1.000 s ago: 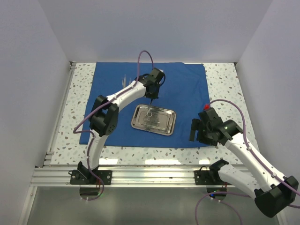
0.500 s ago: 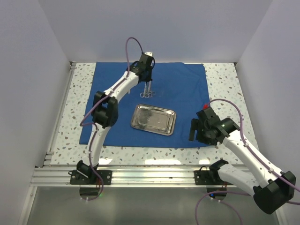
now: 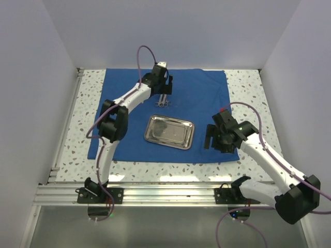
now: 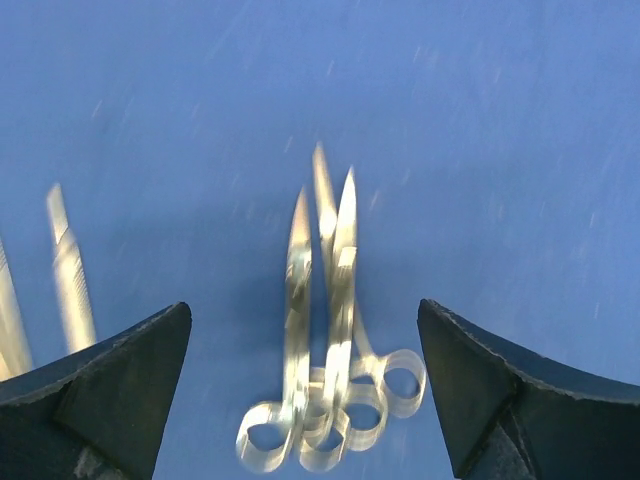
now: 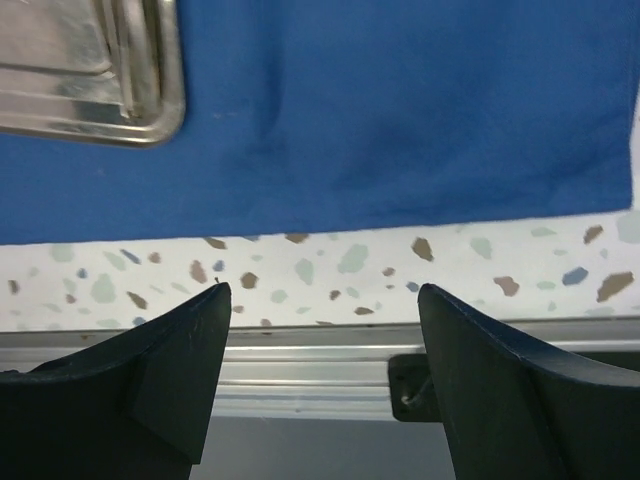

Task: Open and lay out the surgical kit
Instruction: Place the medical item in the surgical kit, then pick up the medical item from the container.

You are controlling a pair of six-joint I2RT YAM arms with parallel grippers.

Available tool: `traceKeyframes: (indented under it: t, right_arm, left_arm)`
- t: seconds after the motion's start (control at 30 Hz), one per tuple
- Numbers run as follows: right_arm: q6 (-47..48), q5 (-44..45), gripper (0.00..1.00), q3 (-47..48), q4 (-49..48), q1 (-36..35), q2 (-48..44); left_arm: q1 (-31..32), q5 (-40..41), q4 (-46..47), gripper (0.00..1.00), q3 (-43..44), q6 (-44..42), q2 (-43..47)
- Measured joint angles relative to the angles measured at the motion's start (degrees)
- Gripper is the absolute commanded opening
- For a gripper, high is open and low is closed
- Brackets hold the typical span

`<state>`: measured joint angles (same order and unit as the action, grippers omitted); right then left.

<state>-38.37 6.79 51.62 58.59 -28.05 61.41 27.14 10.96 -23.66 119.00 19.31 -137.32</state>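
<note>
Several slim silver scissor-like instruments [image 4: 325, 350] lie overlapped on the royal-blue cloth wrap [image 3: 207, 93], just beyond the shiny rectangular steel tray [image 3: 169, 131]. Left gripper [image 4: 302, 330] hangs over them, fingers spread and empty; right gripper [image 5: 325, 300], also open and empty, is over the cloth's near edge. Best to lift straight up, clear of the rings.

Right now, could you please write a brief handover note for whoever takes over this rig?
Left gripper: jaws open, empty, above the scissor-like instruments, which lie overlapped on the blue cloth beyond the tray.
Right gripper: jaws open, empty, over the cloth's near edge, right of the tray.
Tweezers lie on the cloth left of those instruments.
Done: cloth spread flat. A slim metal instrument still lies in the tray.
Left: has just laid scissors down beside the others and let go.
</note>
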Motion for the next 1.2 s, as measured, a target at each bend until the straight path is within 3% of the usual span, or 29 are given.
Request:
traceKeyframes:
  t: [0.27,0.33,0.57,0.93,1.2]
  right_arm:
    - [2.12,-4.0,0.73,13.4,-6.8,-0.07,14.19]
    - [3.1,-4.35,0.59,17.18,-8.13,-0.07,18.36]
    - [4.39,-3.34,0.31,29.0,-9.99,-0.07,34.47]
    - [1.79,0.15,0.27,35.5,-8.11,-0.07,45.86]
    - [-1.46,1.4,0.27,35.39,-8.41,-0.07,47.76]
  left_arm:
    - [0.0,0.39,-1.79,0.97,-28.48,1.9,30.58]
    - [0.0,-0.28,-2.56,0.97,-35.36,2.64,40.41]
    - [0.0,-2.29,-8.57,0.96,-52.65,4.13,65.33]
    - [0.0,-3.48,-19.28,0.98,-62.6,4.09,84.65]
    - [0.0,-5.25,-24.39,0.98,-63.52,3.8,87.47]
